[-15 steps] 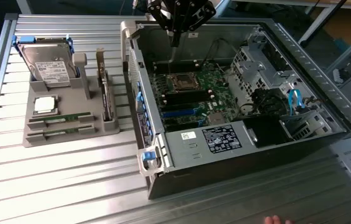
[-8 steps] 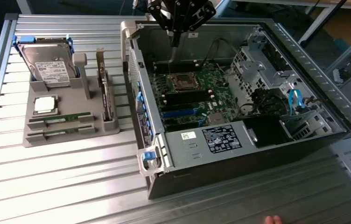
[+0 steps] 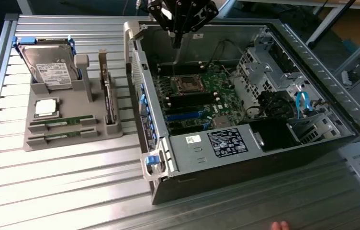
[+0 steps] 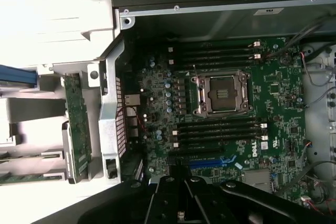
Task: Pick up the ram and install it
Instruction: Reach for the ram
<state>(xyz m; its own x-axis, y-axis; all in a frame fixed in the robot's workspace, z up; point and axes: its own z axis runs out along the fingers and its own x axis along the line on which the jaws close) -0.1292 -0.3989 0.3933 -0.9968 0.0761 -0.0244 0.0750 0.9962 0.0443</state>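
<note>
Two ram sticks stand on their long edges in the grey holder (image 3: 71, 103) on the exterior view's left: one ram stick (image 3: 61, 120) and a second (image 3: 61, 136) just in front of it. The wrist view catches their ends (image 4: 21, 156). My gripper (image 3: 176, 44) hangs above the far edge of the open computer case (image 3: 193, 143), well apart from the ram. Its fingers (image 4: 185, 187) stand shut with nothing seen between them. Below it lies the motherboard (image 4: 226, 108), with dark empty memory slots (image 4: 218, 132) on both sides of the processor socket (image 4: 223, 93).
The holder also carries a hard drive (image 3: 49, 67), a square silver processor chip (image 3: 46, 108) and an upright dark expansion card (image 3: 108, 100). Cables and a drive cage (image 3: 275, 91) crowd the case's right half. A person's fingertips (image 3: 281, 225) show at the table's front edge.
</note>
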